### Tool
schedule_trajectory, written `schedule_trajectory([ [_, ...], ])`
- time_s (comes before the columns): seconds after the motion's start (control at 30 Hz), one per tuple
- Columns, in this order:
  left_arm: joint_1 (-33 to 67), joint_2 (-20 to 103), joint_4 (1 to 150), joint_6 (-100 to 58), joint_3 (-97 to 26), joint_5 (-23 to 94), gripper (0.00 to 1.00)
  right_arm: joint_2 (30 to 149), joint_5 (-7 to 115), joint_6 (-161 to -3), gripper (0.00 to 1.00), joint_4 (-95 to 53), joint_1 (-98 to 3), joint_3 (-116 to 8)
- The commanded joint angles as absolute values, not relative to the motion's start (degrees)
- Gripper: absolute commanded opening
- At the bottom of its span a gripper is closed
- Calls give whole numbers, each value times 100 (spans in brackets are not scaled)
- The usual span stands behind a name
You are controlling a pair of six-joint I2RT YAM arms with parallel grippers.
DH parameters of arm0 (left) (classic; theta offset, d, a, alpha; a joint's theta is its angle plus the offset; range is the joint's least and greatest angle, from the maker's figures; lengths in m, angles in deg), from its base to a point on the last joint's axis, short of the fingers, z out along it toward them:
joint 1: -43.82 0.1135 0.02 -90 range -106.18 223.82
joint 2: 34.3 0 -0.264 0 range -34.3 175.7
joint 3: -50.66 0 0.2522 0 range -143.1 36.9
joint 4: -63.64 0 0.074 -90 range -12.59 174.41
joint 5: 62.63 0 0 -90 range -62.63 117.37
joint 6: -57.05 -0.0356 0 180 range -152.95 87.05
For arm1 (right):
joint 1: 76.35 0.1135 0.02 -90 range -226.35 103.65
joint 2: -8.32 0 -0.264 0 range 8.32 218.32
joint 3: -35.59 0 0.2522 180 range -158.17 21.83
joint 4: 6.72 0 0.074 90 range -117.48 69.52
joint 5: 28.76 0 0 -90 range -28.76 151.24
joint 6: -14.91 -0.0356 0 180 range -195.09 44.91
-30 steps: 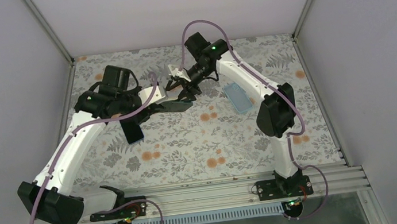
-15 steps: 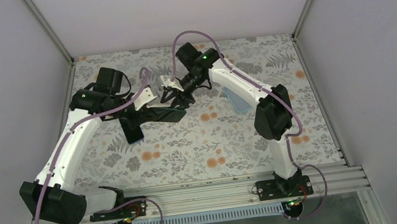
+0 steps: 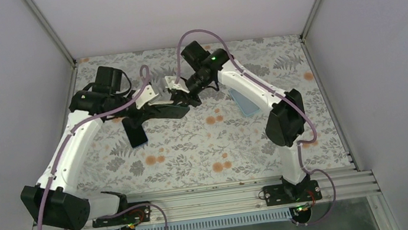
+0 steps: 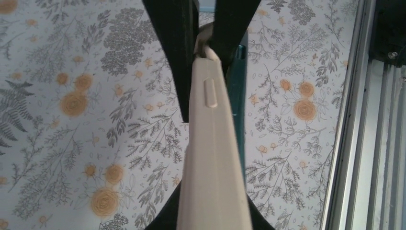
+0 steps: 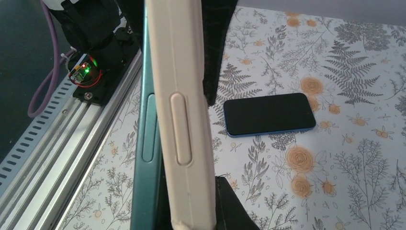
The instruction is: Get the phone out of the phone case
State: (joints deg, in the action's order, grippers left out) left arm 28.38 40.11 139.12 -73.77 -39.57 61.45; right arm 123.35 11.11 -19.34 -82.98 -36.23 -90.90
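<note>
Both grippers: left gripper (image 3: 144, 112) and right gripper (image 3: 182, 97) hold one case (image 5: 178, 115) between them, in the air over the table (image 3: 211, 144)
Fingers: mine are clamped on the case from both ends, and neither wrist view shows slack
Phone: phone (image 5: 142, 143) is not out yet; its teal edge and side button show right beside the beige case wall, so that edge looks part-lifted
Changed: since a second ago the whole held pair has shifted toward my left side; the right arm reaches further across, and the left wrist has rolled back so its white mount faces up
Unchanged: the left gripper is still on the case, and case and phone are not separated
Meaning: I read this as a handover from the left gripper to the right; the task is roughly mid-way
Next: let go with the left gripper while the right keeps hold of the phone in its case
Risk: the phone could slip free with nothing under it
Elsewhere: spare phone (image 5: 268, 114) lies flat on the table near the left gripper, and a pale blue slab (image 3: 243, 102) lies by the right arm; both are well apart from my fingers
</note>
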Motion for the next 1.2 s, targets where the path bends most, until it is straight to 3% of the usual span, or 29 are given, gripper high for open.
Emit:
schedule_trajectory([
  [0.0, 3203, 4280, 9365, -6543, -4486, 5279, 15, 11768, -910, -2445, 3, -9117, -2709, -8938],
  [0.1, 3202, 4253, 9434, -6719, -4465, 5239, 27, 11741, -961, -2495, 3, -9098, -2943, -8906],
  [0.3, 3219, 4221, 9603, -6933, -4515, 5077, 69, 11782, -1149, -2276, 3, -9410, -3298, -8885],
  [0.53, 3343, 3993, 9579, -7019, -4537, 4898, 98, 11767, -1204, -2307, 3, -9407, -3679, -8624],
  [0.73, 3340, 3625, 10171, -7143, -4738, 5044, 100, 11943, -1557, -3111, 3, -9198, -4327, -8779],
  [0.97, 3199, 2875, 10156, -7042, -4506, 5257, 100, 11899, -1426, -6438, 3, -6374, -5053, -8502],
  [1.17, 1858, 2812, 9597, -7559, -3869, 3643, 100, 12156, -506, -7905, 3, -5298, -5192, -9089],
])
